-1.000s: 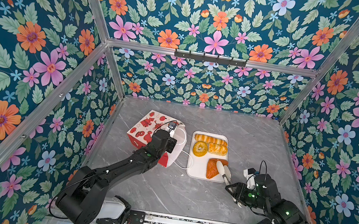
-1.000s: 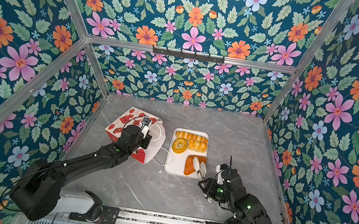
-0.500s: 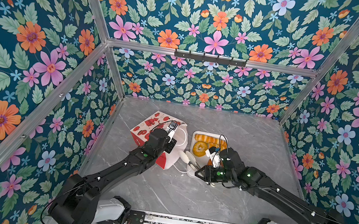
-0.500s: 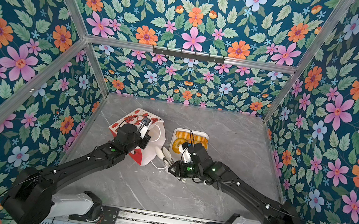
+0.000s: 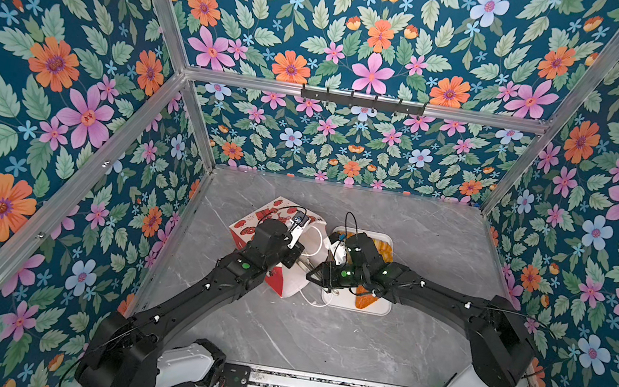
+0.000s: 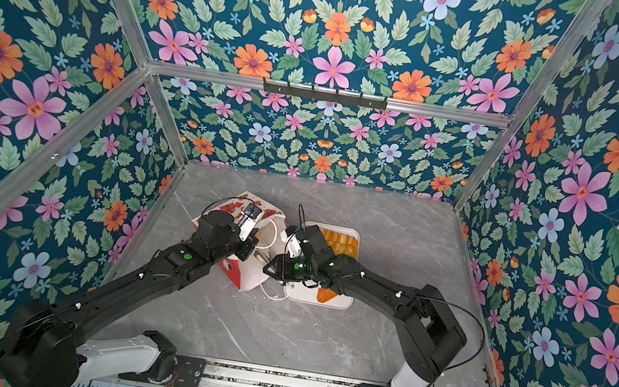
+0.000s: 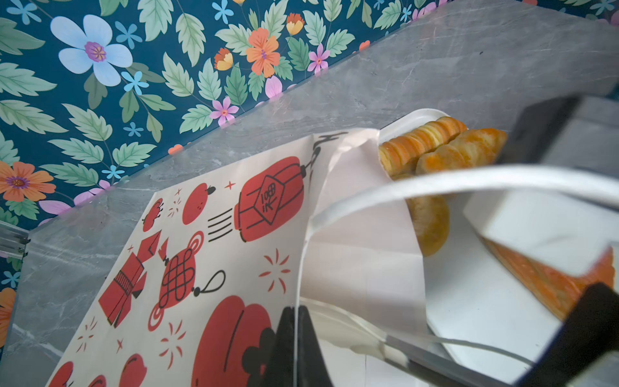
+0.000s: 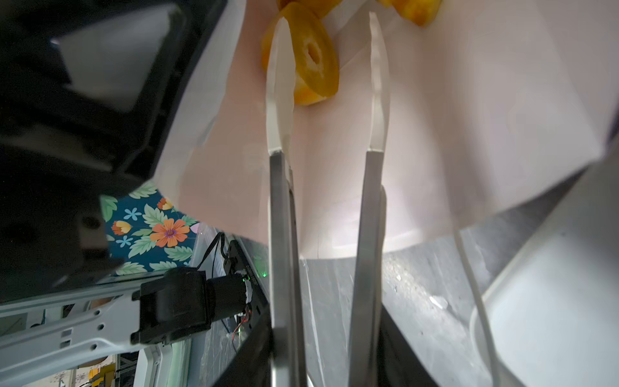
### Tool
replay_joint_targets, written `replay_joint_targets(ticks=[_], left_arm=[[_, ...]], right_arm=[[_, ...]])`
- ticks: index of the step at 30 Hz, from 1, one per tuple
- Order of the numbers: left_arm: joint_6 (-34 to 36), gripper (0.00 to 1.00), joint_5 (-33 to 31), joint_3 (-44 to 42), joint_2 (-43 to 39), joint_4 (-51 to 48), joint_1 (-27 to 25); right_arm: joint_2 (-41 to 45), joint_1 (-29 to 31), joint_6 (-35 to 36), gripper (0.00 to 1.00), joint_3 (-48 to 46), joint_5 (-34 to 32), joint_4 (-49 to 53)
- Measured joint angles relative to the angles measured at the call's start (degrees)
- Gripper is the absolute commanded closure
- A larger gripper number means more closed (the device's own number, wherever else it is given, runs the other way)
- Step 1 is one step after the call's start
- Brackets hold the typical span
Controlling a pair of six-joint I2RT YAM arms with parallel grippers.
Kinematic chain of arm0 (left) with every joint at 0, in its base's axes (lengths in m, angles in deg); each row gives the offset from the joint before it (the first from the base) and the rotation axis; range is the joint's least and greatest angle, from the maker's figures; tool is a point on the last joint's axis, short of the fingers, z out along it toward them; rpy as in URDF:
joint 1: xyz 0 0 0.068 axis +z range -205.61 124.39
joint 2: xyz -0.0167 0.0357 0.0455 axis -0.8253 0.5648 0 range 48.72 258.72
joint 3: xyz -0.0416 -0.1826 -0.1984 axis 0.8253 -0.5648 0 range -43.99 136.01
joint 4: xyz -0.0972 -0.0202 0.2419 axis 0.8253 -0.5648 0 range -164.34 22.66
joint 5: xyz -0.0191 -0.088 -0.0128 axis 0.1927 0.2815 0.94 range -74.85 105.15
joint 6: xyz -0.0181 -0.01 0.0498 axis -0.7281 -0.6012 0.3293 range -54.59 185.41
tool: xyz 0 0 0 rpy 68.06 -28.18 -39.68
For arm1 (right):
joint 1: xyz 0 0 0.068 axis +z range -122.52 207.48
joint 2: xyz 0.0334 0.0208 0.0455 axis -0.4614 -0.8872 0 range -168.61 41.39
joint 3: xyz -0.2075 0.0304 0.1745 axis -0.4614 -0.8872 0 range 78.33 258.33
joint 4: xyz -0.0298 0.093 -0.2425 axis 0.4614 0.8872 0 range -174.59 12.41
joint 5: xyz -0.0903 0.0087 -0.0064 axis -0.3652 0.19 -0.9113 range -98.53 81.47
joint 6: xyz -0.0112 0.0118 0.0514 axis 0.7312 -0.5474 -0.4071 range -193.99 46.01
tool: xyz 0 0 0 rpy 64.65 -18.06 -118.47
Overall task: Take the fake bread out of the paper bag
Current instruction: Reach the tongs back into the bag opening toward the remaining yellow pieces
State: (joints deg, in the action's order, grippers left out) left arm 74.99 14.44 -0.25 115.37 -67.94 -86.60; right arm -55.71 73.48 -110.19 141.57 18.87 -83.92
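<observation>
**Paper bag** (image 5: 248, 227): white, with red prints and a red base. It lies on its side on the grey marbled bench (image 5: 318, 339), left of centre in both top views. Its mouth is turned toward the white tray (image 5: 365, 308) just beside it. A white cord handle (image 7: 469, 177) arches across the mouth. A second cord trails on the bench by the tray's near corner.

**Fake bread** (image 5: 385, 250), on the tray:
- A striped loaf (image 7: 422, 140) lies along the far edge.
- A ridged golden piece (image 7: 469, 147) touches the loaf.
- A round piece (image 7: 432, 224) is partly hidden behind the bag's rim.
- An orange-brown triangle (image 6: 325, 294) sits at the near end.

**Fake bread, in the bag:** the right wrist view shows a yellow ring-shaped piece (image 8: 315, 57) deep inside, resting on the lower wall. Beyond it is another yellow piece (image 8: 415, 10), cut off by the frame edge.

**Left end effector** (image 7: 294, 321): its black fingertips are pressed together on the bag's upper rim, next to where the handle is fixed. The upper wall stands raised off the lower one, so the mouth gapes.

**Right end effector** (image 8: 328, 30): it reaches into the bag's mouth. Its two long fingers (image 8: 279, 100) are spread apart with nothing between them. One fingertip overlaps the ring-shaped piece in the wrist view; whether they touch cannot be told.

**Surround:** floral panels (image 5: 65, 80) enclose the bench on three sides.
</observation>
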Motion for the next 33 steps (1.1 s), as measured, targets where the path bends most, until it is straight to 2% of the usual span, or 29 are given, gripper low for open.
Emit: replay_joint_targets(ticks=[14, 29, 33], left_arm=[[-0.6, 1.00, 2.1, -0.4, -0.3, -0.5, 0.0], [-2.0, 1.00, 2.4, -1.4, -1.0, -0.4, 0.1], [-2.2, 1.00, 2.1, -1.7, -1.3, -0.3, 0.1]], right_arm=[[-6.6, 0.0, 7.0, 0.54, 8.1, -8.0, 5.6], [-15.6, 0.0, 8.4, 0.54, 15.7, -8.3, 5.9], [-17.1, 0.0, 9.1, 0.60, 16.5, -7.9, 5.7]])
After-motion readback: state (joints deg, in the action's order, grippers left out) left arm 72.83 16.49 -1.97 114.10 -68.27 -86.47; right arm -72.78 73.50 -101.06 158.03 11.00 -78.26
